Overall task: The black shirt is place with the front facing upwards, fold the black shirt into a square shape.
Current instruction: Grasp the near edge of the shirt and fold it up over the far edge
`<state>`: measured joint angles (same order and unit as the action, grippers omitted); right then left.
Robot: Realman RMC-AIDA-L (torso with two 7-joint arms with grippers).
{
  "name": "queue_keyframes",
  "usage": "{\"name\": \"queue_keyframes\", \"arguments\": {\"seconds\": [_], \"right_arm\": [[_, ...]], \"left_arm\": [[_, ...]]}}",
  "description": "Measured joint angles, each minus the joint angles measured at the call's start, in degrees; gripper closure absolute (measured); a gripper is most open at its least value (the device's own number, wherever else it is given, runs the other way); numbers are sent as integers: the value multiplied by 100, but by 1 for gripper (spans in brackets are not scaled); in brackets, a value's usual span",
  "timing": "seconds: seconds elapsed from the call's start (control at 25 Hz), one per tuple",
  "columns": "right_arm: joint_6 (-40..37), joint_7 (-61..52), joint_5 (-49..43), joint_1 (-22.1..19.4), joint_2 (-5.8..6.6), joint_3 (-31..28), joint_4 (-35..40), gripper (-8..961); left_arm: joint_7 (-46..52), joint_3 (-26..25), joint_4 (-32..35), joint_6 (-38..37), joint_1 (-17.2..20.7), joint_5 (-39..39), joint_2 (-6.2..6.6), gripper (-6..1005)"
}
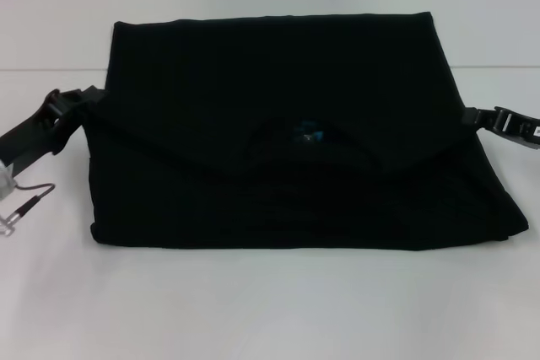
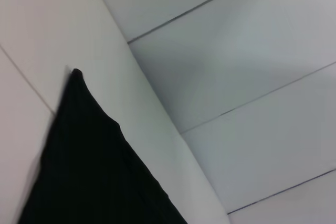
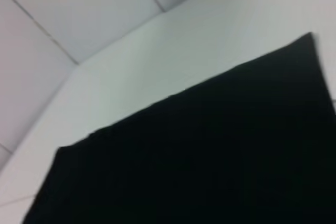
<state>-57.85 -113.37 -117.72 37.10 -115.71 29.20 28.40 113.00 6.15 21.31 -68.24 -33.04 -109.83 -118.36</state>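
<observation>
The black shirt (image 1: pixel 287 132) lies partly folded on the white table (image 1: pixel 270 309). The left gripper (image 1: pixel 63 111) and right gripper (image 1: pixel 498 120) sit at its side edges; both are pinching the cloth. The cloth looks soft, light and floppy, so corners and edges are probably best to grab.

- One black shirt (image 1: pixel 287 124) — folded, on one white table (image 1: pixel 270 301).
- Two grippers — left gripper (image 1: pixel 72 111), right gripper (image 1: pixel 485 117).
- One blue neck label (image 1: pixel 305 134).
</observation>
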Motion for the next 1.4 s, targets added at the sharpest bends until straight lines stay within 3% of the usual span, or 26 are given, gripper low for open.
{"name": "queue_keyframes", "arguments": {"seconds": [0.4, 0.88, 1.4], "right_arm": [[599, 18, 2, 168, -59, 362, -28, 887], [893, 52, 3, 188, -82, 470, -28, 887], [1242, 72, 7, 253, -183, 1068, -28, 887]], "left_arm": [[-406, 101, -158, 656, -334, -44, -54, 962], [-573, 295, -216, 1118, -410, -26, -129, 961], [-881, 283, -203, 1513, -464, 98, -228, 959]]}}
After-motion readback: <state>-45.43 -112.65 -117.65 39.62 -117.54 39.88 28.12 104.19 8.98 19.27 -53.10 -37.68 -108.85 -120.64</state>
